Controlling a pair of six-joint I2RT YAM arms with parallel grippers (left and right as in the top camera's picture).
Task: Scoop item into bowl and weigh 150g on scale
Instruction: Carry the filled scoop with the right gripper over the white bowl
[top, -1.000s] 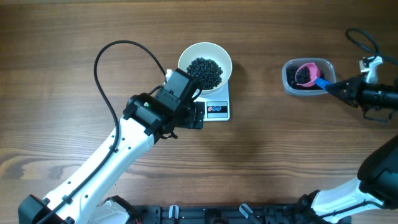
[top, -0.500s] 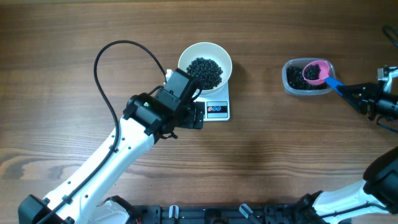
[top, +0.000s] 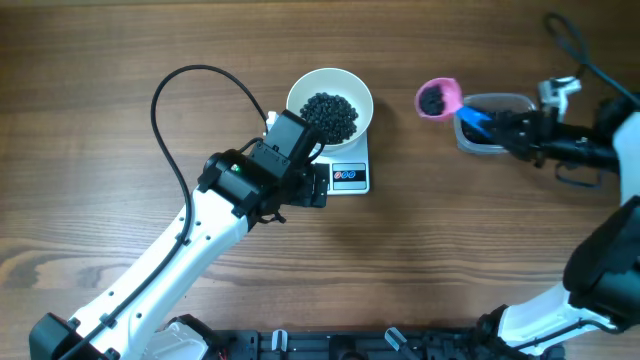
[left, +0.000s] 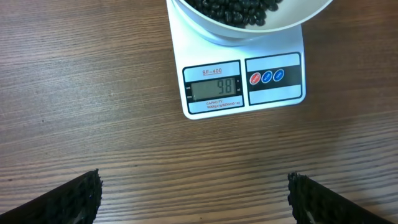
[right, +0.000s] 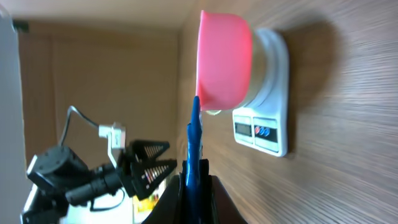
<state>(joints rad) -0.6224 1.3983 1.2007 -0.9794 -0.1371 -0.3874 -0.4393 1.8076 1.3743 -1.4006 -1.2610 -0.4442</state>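
Scoop (top: 438, 98) long axis runs left-right, cup toward bowl (top: 300, 90); right gripper (top: 497, 125) pinches its handle; left gripper (top: 312, 187) jaws spread.

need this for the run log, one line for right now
left gripper: open, facing scale; right gripper: shut on scoop handle; scoop: loaded, midair between tub and bowl; bowl: on scale, holds grains

A round white bowl (top: 330, 79) sits on the small white scale (top: 349, 177), near the centre in the upper part of the overhead frame. It covers the scale's platform. Small black round grains (top: 330, 115) form a loose heap inside it. The scale's grey display (left: 214, 88) reads 98, beside round red and blue buttons. More grains fill a pink scoop (top: 450, 92) to the right of the bowl.
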